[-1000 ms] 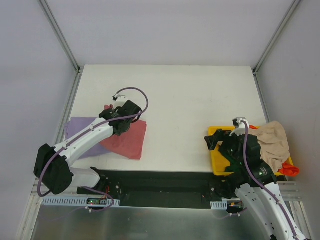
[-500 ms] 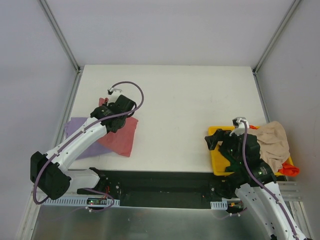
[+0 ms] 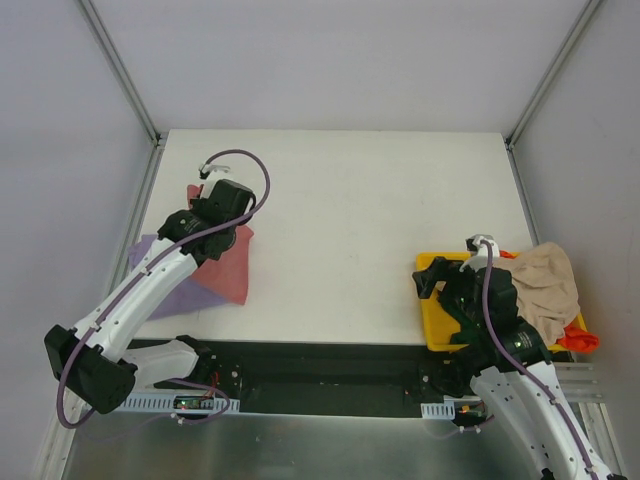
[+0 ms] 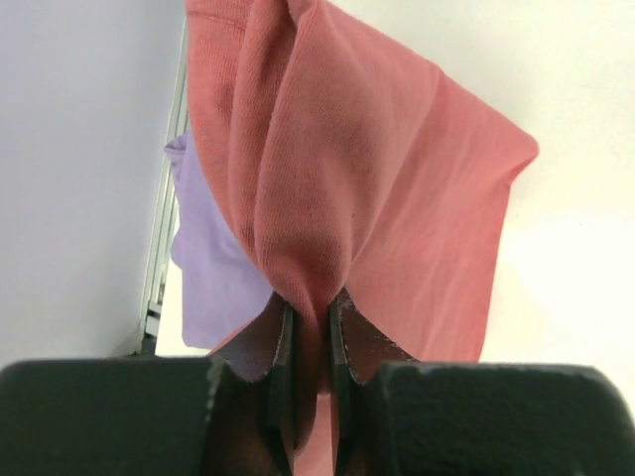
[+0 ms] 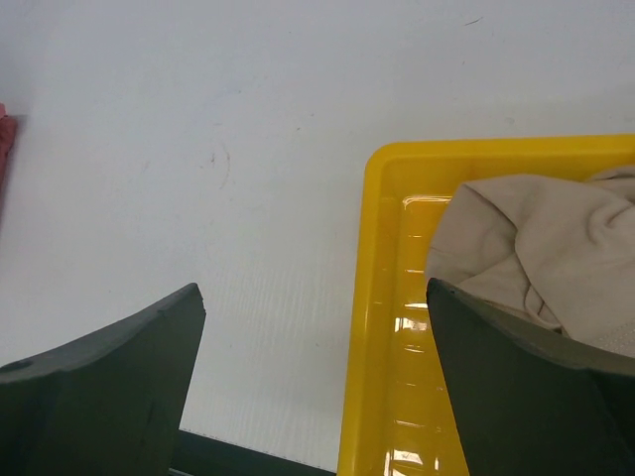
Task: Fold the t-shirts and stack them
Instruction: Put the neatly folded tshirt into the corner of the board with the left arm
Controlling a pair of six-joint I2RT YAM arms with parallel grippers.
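Observation:
My left gripper (image 3: 222, 212) is shut on a fold of the pink-red t-shirt (image 3: 228, 268), which hangs from it at the table's left side; the wrist view shows the pinched cloth (image 4: 347, 198) between the closed jaws. The lavender t-shirt (image 3: 165, 285) lies flat under and beside it, also visible in the left wrist view (image 4: 203, 268). My right gripper (image 3: 440, 285) is open and empty, above the left rim of the yellow bin (image 5: 372, 297). A beige t-shirt (image 3: 548, 285) spills over the bin, with an orange-red one (image 3: 580, 340) under it.
The yellow bin (image 3: 432, 325) sits at the table's near right corner. Metal frame posts (image 3: 120, 70) rise at both back corners. A grey wall borders the left edge, close to the left gripper.
My left gripper has carried the pink-red t-shirt up and to the left, dragging it over the lavender one. The right arm has not moved.

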